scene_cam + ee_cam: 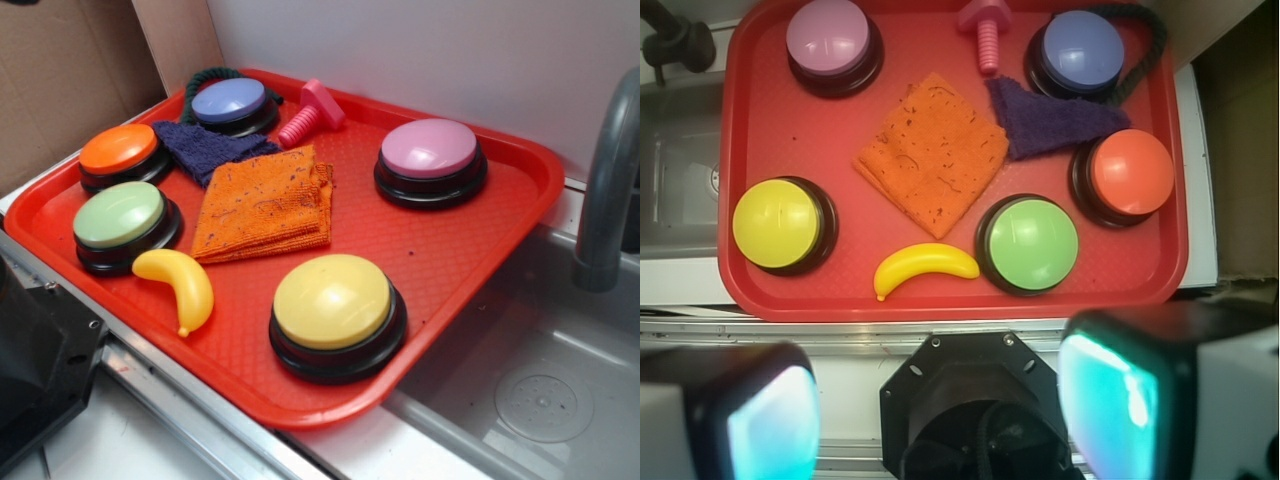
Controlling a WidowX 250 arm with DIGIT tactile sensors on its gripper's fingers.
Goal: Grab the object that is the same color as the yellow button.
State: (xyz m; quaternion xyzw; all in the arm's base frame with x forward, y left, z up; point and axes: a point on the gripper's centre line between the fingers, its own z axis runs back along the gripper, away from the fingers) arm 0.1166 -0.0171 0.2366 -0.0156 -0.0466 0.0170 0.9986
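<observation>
A small glossy yellow toy banana lies on the red tray near its front edge, between the yellow button and the pale green button. In the wrist view my gripper hangs high above the tray's near side, over the robot's black base. Its two fingers stand wide apart with nothing between them. The gripper does not show in the exterior view.
Also on the tray: an orange button, a blue button, a pink button, a pink toy bolt, an orange cloth, a purple cloth. A grey sink with a faucet lies right.
</observation>
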